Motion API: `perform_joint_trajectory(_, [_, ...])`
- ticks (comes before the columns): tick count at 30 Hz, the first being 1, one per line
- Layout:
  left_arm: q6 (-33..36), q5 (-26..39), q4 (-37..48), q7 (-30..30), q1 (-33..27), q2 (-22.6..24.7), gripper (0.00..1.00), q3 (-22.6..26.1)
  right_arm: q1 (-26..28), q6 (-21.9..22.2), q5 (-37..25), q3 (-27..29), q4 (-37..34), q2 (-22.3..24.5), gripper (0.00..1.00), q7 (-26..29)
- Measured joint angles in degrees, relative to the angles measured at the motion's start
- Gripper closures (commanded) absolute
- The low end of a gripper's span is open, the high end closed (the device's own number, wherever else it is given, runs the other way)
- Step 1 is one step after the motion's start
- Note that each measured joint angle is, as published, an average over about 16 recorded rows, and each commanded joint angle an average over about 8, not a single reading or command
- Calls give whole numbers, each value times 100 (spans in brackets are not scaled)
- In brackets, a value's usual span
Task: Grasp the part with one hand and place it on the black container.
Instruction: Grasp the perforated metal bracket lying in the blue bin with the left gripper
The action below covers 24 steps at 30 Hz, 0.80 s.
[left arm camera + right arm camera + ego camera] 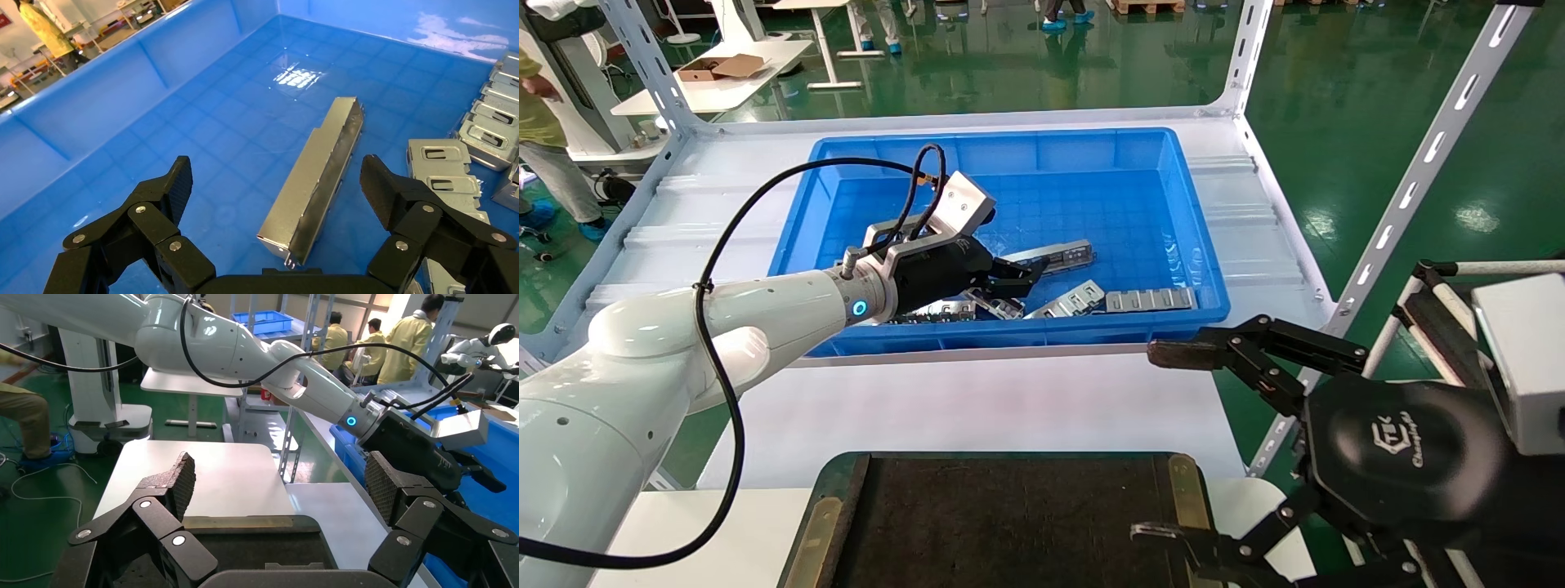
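- The left black claw hand (1017, 278) on its glossy white arm reaches into the big blue plastic bin (1009, 147), its fingers spread wide with nothing between them.
- The part, a narrow, long silver-grey sheet-metal strip (315, 180), lies flat on the bin floor between the open fingers (174, 187), touching neither.
- The wide, flat black container with a dark green rim (834, 498) sits on the white table (977, 408) nearest the robot and looks bare.
- The right black claw hand (1173, 441) hangs open beside the container, apparently idle.
- Risk, as I judge it: the strip's smooth folded walls could slip or twist if the fingers close off-centre.
- Risk: stamped silver pieces (489, 122) lie near one finger and might be nudged or caught.
- Writing: a white logo on the right hand (1397, 437); its words are too small to read surely.
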Motion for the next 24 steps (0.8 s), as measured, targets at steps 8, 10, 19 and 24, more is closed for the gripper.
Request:
perform_joint_trajectory(8, [-89,-154,-76,-132,51,-3,100,260,0,0,0,-1,0,0,100,0])
perform_joint_trajectory(10, [-111,-192,-89,-158,60,-5,100,324,0,0,0,-1,0,0,100,0])
perform_joint_trajectory(19, [-203,-358,-118,-234,87,-11,100,591,0,0,1,-1,0,0,100,-1])
perform_joint_trajectory(24, [-246,-449,-119,-255,93,-15,100,721,0,1,1,-2,0,1,100,-1])
